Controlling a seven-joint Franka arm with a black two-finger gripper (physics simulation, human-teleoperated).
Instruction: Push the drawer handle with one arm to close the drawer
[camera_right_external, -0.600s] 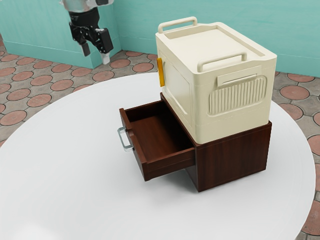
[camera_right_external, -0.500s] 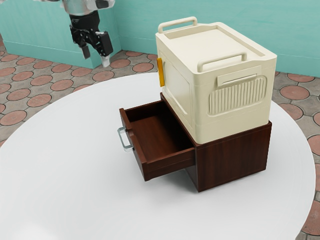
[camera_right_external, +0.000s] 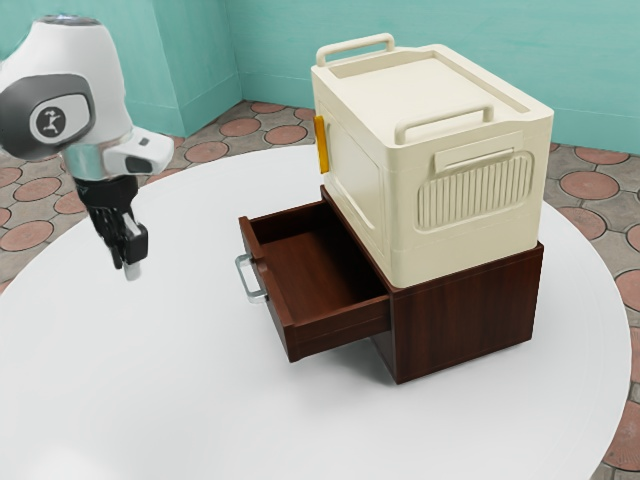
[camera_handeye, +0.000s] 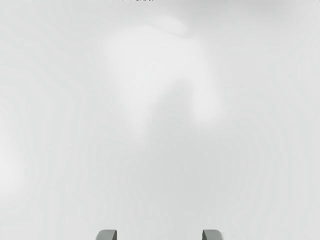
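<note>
Above the table (camera_right_external: 150, 380), parted jaws clear of the open drawer's (camera_right_external: 312, 268) handle (camera_right_external: 245, 279).

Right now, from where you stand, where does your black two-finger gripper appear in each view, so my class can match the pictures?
Exterior view: black two-finger gripper toward the view's left, apart from the curved silver drawer handle.
Wrist view: its two grey fingertips at the lower edge, standing apart.
Shared landmark: the round white tabletop, plain white in the wrist view.

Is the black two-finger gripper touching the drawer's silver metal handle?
Apart. The exterior view shows white tabletop between the gripper and the handle.
</note>
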